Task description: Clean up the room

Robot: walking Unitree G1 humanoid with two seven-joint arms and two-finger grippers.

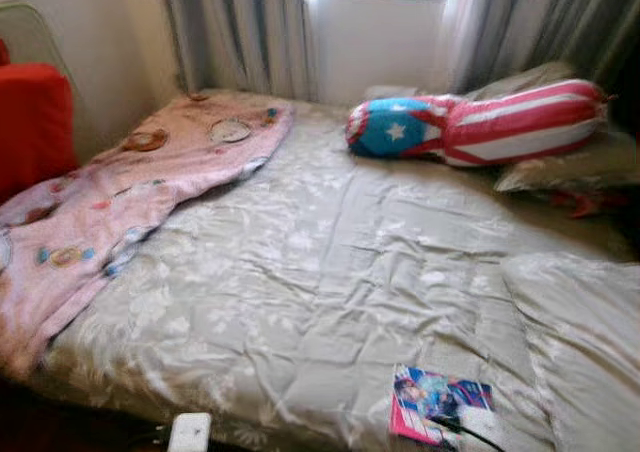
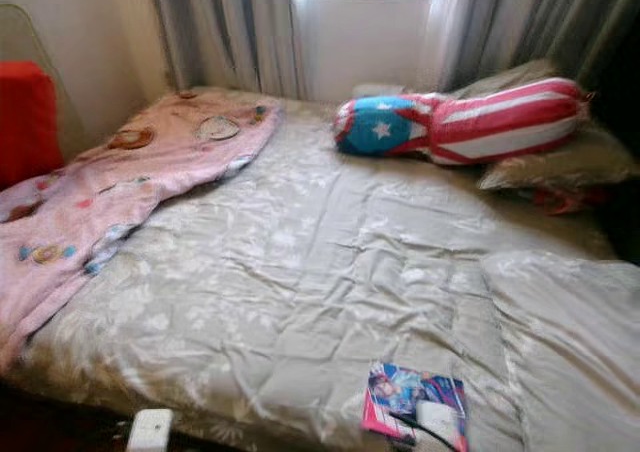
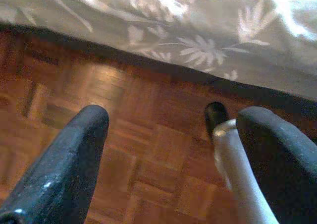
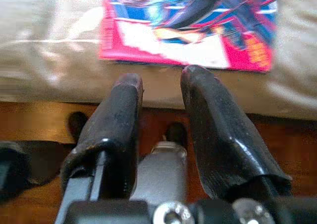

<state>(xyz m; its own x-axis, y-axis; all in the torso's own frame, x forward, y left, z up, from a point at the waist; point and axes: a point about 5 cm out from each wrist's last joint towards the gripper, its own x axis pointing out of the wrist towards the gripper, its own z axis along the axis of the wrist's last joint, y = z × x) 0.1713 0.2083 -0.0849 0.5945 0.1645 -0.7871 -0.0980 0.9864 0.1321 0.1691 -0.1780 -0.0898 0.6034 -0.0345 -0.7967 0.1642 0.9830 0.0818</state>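
Note:
A wide bed with a beige flowered cover (image 1: 330, 262) stands before me. A pink patterned blanket (image 1: 120, 192) lies rumpled along its left side. A red, white and blue flag cushion (image 1: 480, 127) rests at the head on the right. A bright pink and blue magazine (image 1: 438, 402) lies flat at the near right edge of the bed. My right gripper (image 4: 161, 78) is just short of the magazine (image 4: 188, 30), level with the bed's edge, its fingers a narrow gap apart with nothing between them. My left gripper (image 3: 173, 120) hangs open over the parquet floor (image 3: 124, 149) beside the bed.
A red chair or cushion (image 1: 32, 122) stands left of the bed by the wall. Beige pillows (image 1: 570, 167) lie behind the flag cushion, and a bunched beige quilt (image 1: 585, 322) fills the right side. Grey curtains (image 1: 240, 32) hang behind. The white top of my left gripper shows low at the bed's foot.

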